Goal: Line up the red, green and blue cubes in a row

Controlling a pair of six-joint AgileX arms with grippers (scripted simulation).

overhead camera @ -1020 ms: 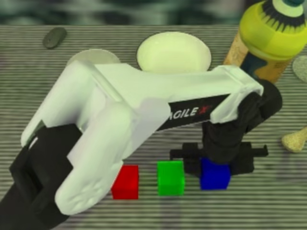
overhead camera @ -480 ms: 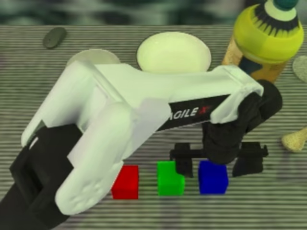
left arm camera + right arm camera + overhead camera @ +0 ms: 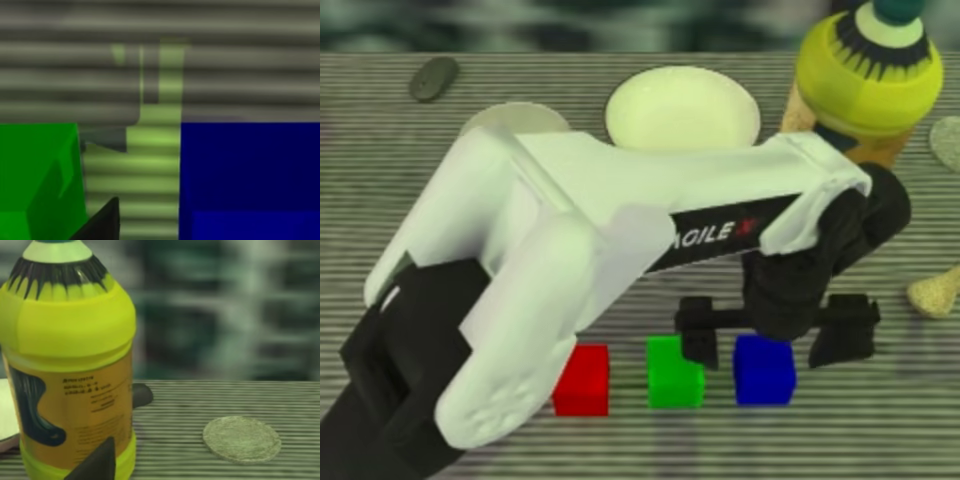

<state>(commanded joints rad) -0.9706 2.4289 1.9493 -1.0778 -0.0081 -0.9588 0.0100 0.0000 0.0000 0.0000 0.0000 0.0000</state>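
Note:
Near the table's front, the red cube (image 3: pixel 582 380), green cube (image 3: pixel 675 372) and blue cube (image 3: pixel 764 372) stand in a row from left to right, with small gaps between them. My left gripper (image 3: pixel 767 348) hovers just over the blue cube. It is open, one finger on either side and touching nothing. The left wrist view shows the green cube (image 3: pixel 35 180) and blue cube (image 3: pixel 250 175) side by side, with one dark fingertip (image 3: pixel 102 222) between them. My right arm is outside the top view. Its open gripper's fingertip (image 3: pixel 100 460) shows in front of a yellow bottle.
A tall yellow bottle (image 3: pixel 865 75) stands at the back right, also seen close up as the bottle (image 3: pixel 70 365). A white bowl (image 3: pixel 682 108) sits at the back centre, with a second white dish (image 3: pixel 515 115) to its left. A dark pebble (image 3: pixel 433 78), a round mat (image 3: pixel 242 438) and a bone-shaped piece (image 3: pixel 933 292) lie around.
My left gripper has opened and let go of the blue cube, which stays at the row's right end. The bottle's top has shifted slightly left in the top view.

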